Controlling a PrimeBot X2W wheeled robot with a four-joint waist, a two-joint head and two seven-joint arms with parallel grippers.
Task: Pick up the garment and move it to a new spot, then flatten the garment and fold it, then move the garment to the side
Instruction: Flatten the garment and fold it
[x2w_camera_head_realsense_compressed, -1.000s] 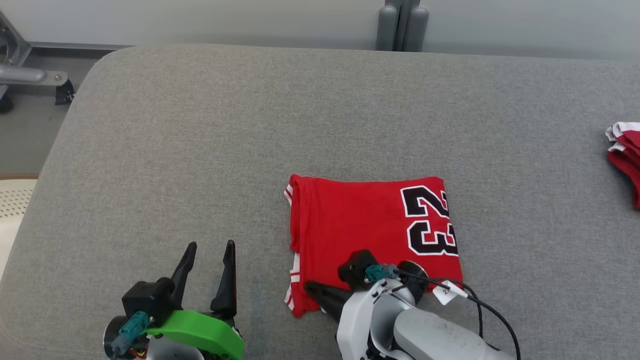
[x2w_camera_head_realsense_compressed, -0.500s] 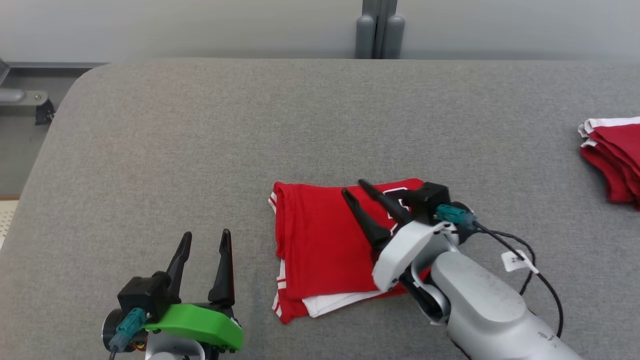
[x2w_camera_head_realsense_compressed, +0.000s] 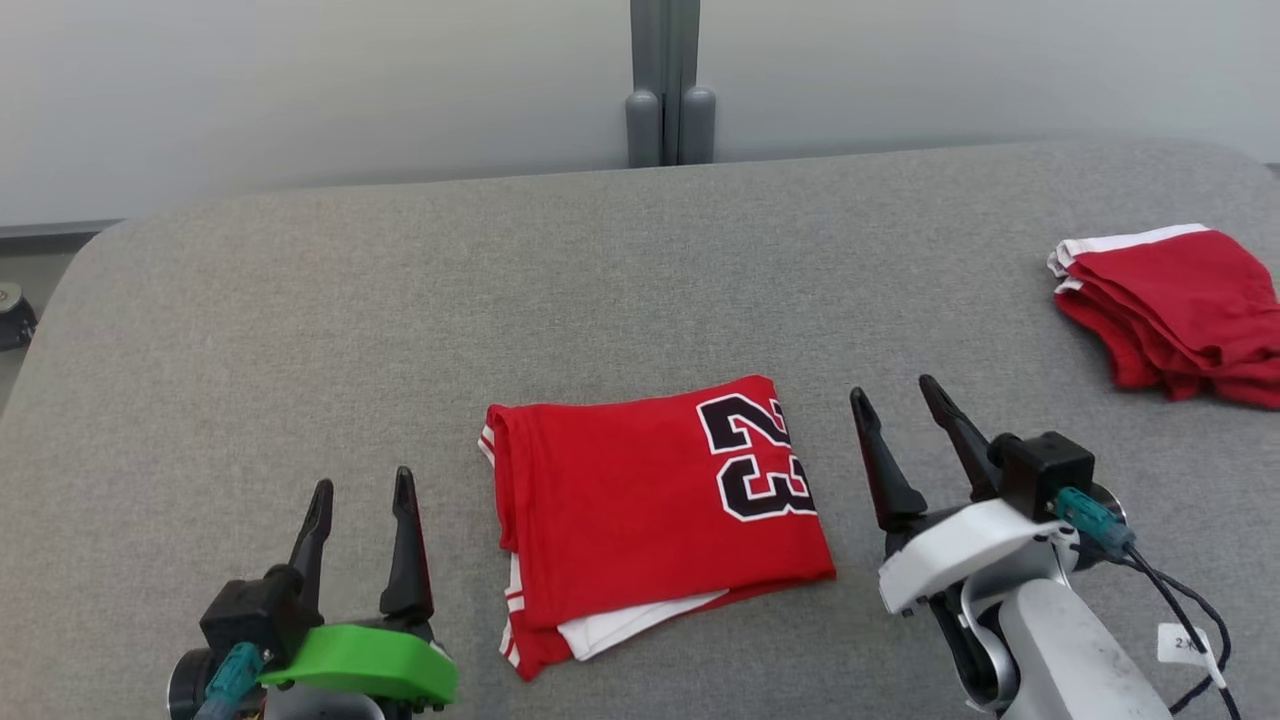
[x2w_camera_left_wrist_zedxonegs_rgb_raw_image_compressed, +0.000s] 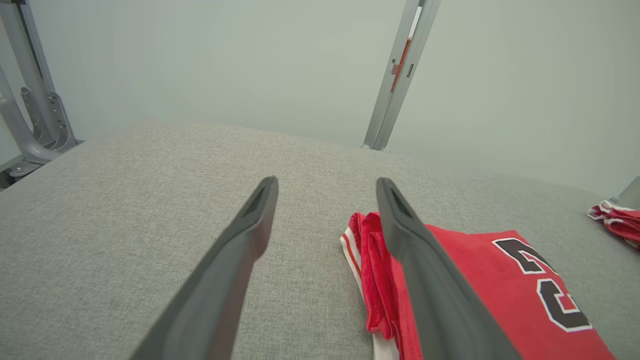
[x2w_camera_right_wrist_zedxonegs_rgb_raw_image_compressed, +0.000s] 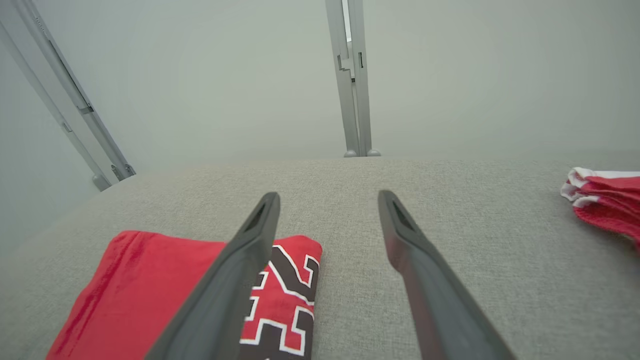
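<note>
Your left tool is spread wide with nothing between its fingers, and it hovers over bare tabletop. Your right tool is spread the same way and grips nothing; its fingers point away from you and lean slightly left.

The garment, a red jersey folded into a rough rectangle, lies flat on the tabletop between your two tools and touches neither. It is just to the right of the left tool and just to the left of the right tool, nearer the right one. Its black 23 is in the corner closest to the right tool's fingertips. On the edge nearest you, a white layer pokes out from under the red.

In the left wrist view, the jersey's striped, bunched edge sits just beyond that tool's right finger. In the right wrist view, the left finger crosses in front of the numbered corner.

Well to the right of the right tool and farther away from you, a stack of red cloth with white trim rests near the tabletop's edge. A grey post stands past the far edge, ahead of both tools.
</note>
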